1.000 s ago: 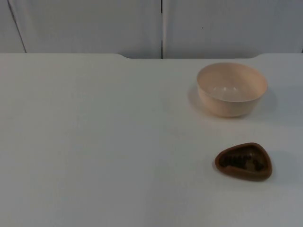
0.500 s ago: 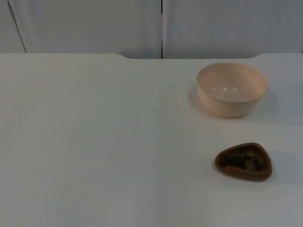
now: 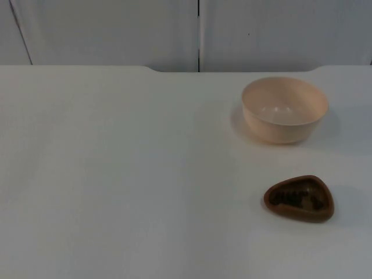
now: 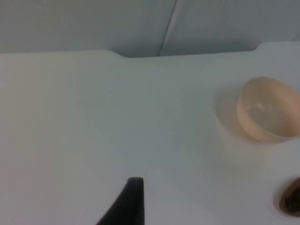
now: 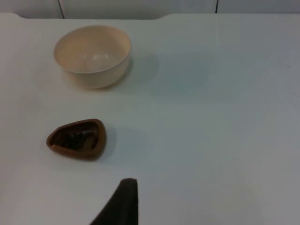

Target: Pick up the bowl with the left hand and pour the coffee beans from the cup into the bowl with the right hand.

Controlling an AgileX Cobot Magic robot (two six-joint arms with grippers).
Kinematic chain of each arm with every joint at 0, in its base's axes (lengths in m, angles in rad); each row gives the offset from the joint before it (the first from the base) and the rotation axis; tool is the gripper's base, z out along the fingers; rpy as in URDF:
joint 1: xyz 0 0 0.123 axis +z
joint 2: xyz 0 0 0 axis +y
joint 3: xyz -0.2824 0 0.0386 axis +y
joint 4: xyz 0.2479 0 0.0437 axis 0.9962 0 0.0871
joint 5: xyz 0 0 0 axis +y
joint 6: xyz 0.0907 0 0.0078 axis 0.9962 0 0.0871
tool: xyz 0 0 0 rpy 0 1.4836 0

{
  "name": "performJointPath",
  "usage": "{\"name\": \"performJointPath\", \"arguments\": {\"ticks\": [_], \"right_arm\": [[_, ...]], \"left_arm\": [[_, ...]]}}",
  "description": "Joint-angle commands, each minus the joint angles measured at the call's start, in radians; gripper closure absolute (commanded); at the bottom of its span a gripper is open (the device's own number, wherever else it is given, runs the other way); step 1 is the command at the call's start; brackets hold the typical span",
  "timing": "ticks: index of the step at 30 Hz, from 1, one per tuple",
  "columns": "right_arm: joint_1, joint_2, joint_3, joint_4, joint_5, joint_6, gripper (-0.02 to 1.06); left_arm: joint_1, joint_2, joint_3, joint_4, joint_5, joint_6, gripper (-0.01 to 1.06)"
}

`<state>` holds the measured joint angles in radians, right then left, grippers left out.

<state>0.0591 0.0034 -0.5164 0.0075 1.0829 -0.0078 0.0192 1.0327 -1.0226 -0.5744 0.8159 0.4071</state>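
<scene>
A pale beige bowl (image 3: 285, 109) stands upright and empty at the back right of the white table. In front of it, closer to the near edge, sits a small brown rounded-triangle cup (image 3: 299, 198) holding dark coffee beans. In the left wrist view the left gripper (image 4: 127, 204) hangs over bare table, well away from the bowl (image 4: 265, 110) and the cup (image 4: 290, 201). In the right wrist view the right gripper (image 5: 119, 204) is above the table, a short way off the cup (image 5: 76, 139), with the bowl (image 5: 92, 55) beyond. Neither gripper touches anything.
The grey partition wall (image 3: 197, 32) closes off the table's far edge just behind the bowl. The white table top (image 3: 116, 174) stretches wide to the left of both objects.
</scene>
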Motion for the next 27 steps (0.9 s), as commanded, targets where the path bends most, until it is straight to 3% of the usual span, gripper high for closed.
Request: {"name": "performJointPath", "arguments": {"ticks": [1,5,11,15,27], "right_arm": [[-0.006,-0.003,0.0,0.009,-0.005,-0.003,-0.01],[-0.006,-0.003,0.0,0.015,-0.005,-0.003,-0.01],[-0.006,-0.003,0.0,0.02,-0.005,-0.003,-0.01],[-0.006,-0.003,0.0,0.02,-0.005,-0.003,-0.01],[-0.006,-0.003,0.0,0.02,-0.005,-0.003,-0.01]], "left_arm": [[0.002,0.022,-0.014,-0.03,-0.013,0.015,0.0],[-0.012,0.068,-0.051,-0.028,-0.008,0.015,0.0],[-0.103,0.159,-0.127,-0.016,-0.009,0.015,0.0],[-0.208,0.257,-0.183,-0.01,-0.018,0.015,0.0],[-0.359,0.469,-0.315,-0.009,-0.018,0.003,0.0]]}}
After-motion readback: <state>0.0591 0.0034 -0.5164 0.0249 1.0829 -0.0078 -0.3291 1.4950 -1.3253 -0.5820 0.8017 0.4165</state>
